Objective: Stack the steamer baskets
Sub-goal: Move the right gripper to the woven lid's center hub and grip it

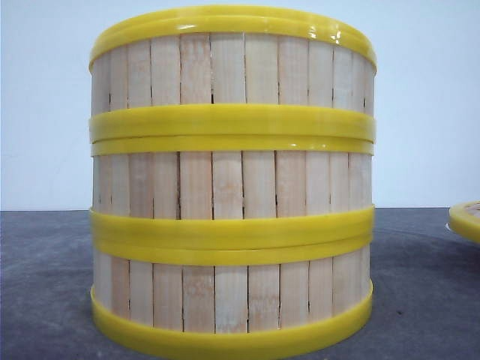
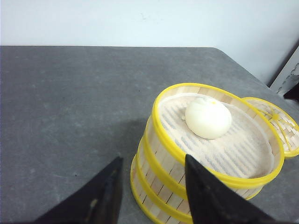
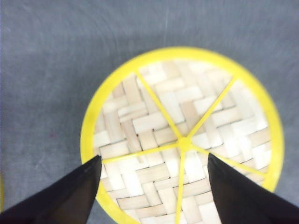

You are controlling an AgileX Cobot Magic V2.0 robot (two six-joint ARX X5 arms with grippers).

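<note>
Grey, faintly mottled desk (image 1: 45, 300) runs back to a plain pale wall (image 1: 45, 97). At its centre in the front view stands a stack of three steamer baskets (image 1: 231, 180), pale slat walls banded by glossy yellow rims, filling most of that view. The left wrist view shows the top basket (image 2: 243, 154) open, lined with a white mesh mat, a round white bun (image 2: 208, 117) resting on it. Just beside the stack, at about three o'clock in the front view, lies a woven lid (image 3: 182, 140) with a yellow rim and yellow spokes, flat on the desk. The left pincer (image 2: 152, 186) is partly open and holds nothing, near the stack's wall. The right pincer (image 3: 154, 182) is spread wide and empty, above the lid.
</note>
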